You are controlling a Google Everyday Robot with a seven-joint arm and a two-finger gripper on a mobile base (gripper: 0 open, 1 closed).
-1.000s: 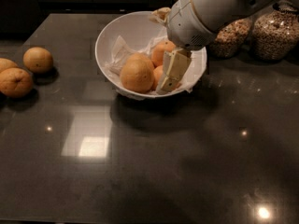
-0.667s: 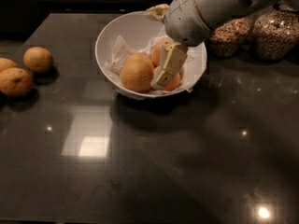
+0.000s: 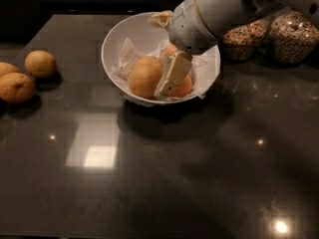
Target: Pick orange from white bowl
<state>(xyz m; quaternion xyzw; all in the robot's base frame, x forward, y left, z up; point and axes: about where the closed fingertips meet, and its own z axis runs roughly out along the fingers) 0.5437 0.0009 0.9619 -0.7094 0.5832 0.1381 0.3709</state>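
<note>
The white bowl, lined with crumpled white paper, stands at the back middle of the dark table. The orange, large and pale yellowish-orange, lies in the bowl's front left part. Two smaller, deeper-orange fruits lie to its right and behind it. My gripper reaches down into the bowl from the upper right. It sits against the right side of the orange, between it and the smaller fruit on the right.
Three more orange fruits lie on the table's left side, the nearest ones being one at the back and one in front. Two glass jars of grains stand behind the bowl on the right, under the arm.
My gripper has shifted left inside the bowl, closer against the large orange. The fruits and the bowl have not moved.
</note>
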